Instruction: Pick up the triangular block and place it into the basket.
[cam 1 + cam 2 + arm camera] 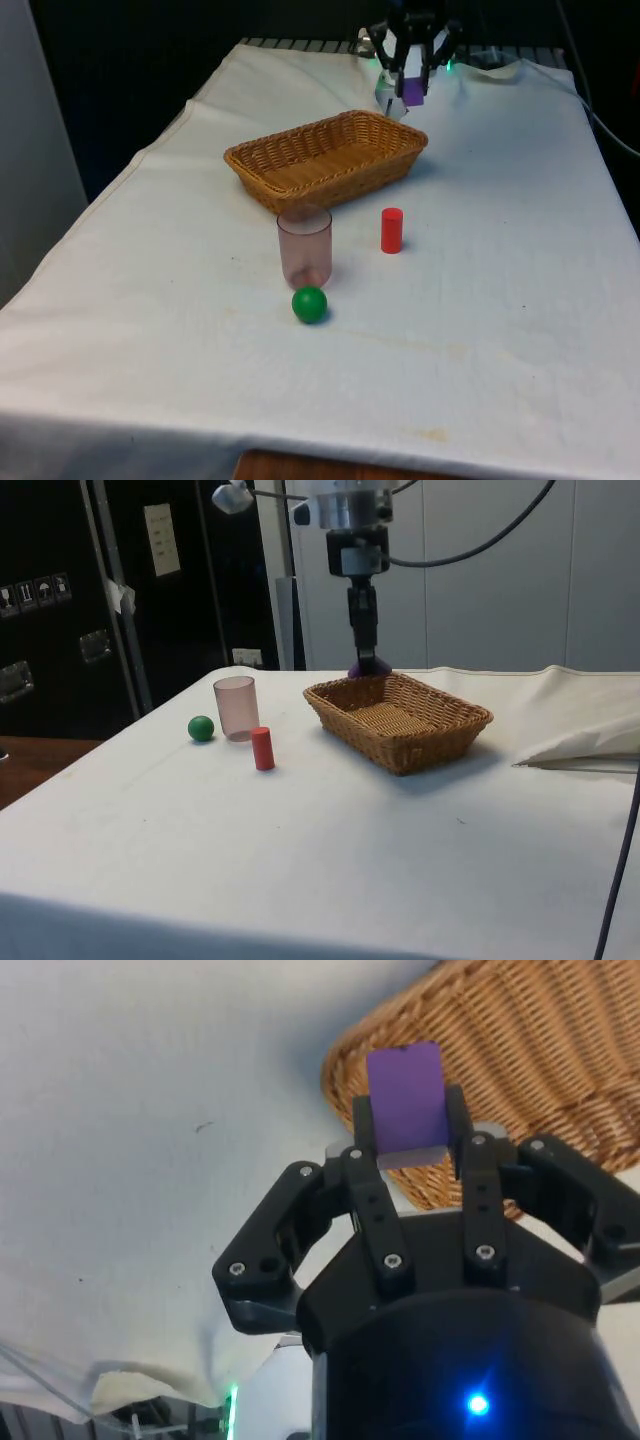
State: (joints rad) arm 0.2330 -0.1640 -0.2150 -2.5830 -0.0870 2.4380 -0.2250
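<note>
My gripper (pixel 413 92) hangs in the air by the far corner of the wicker basket (pixel 330 158), shut on a purple triangular block (pixel 414 87). From the side, the gripper (pixel 364 660) holds the purple block (pixel 366 666) just above the basket's (pixel 400 720) far rim. In the wrist view the purple block (pixel 406 1100) sits between the two fingers (pixel 368 1125), with the basket's corner (pixel 520 1080) just beyond it. Nothing lies inside the basket.
A translucent pink cup (pixel 305 247) stands in front of the basket, with a green ball (pixel 309 304) nearer the front edge. A red cylinder (pixel 391 230) stands upright to the cup's right in the front view. Folded cloth (pixel 590 742) bunches up past the basket.
</note>
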